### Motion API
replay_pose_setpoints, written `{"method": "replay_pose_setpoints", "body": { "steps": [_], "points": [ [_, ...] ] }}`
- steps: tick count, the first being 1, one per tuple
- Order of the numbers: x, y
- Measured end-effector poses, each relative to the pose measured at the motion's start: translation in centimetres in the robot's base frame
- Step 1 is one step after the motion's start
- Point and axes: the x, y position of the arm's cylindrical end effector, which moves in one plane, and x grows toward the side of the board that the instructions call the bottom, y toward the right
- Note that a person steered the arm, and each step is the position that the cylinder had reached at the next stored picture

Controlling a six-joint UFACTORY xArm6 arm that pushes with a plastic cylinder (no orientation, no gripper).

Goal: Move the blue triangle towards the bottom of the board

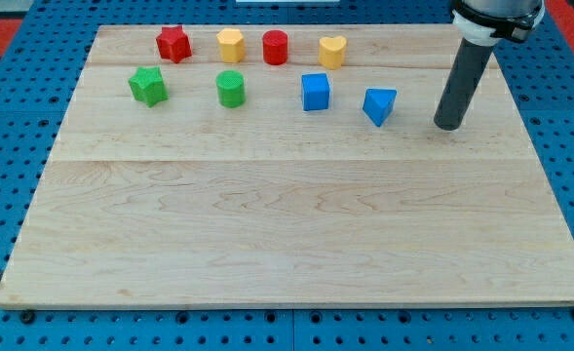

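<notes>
My tip [448, 125] is standing to the view's right of the blue triangle [379, 105], apart from it; no pincer is fitted.

The triangle is sitting near the worktop [287, 234] top; pushing from here risks sliding it leftward into the blue cube [315, 92].

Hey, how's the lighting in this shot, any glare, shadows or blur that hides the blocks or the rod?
In the camera view, lighting is even and bright; the pale wooden board shows only a faint sheen, no harsh glare. The blue triangle block and blue cube block are sharp, with small soft shadows. My tip, the dark rod's lower end, is crisp, to the triangle's right, apart from it.
</notes>
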Motion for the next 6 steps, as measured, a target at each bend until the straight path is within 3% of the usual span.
{"method": "replay_pose_setpoints", "body": {
  "steps": [2, 3, 4, 5, 6],
  "points": [
    [-4.3, -2.8],
    [-4.3, -7.9],
    [0.5, -13.1],
    [5.2, -12.0],
    [5.3, -10.3]
  ]
}}
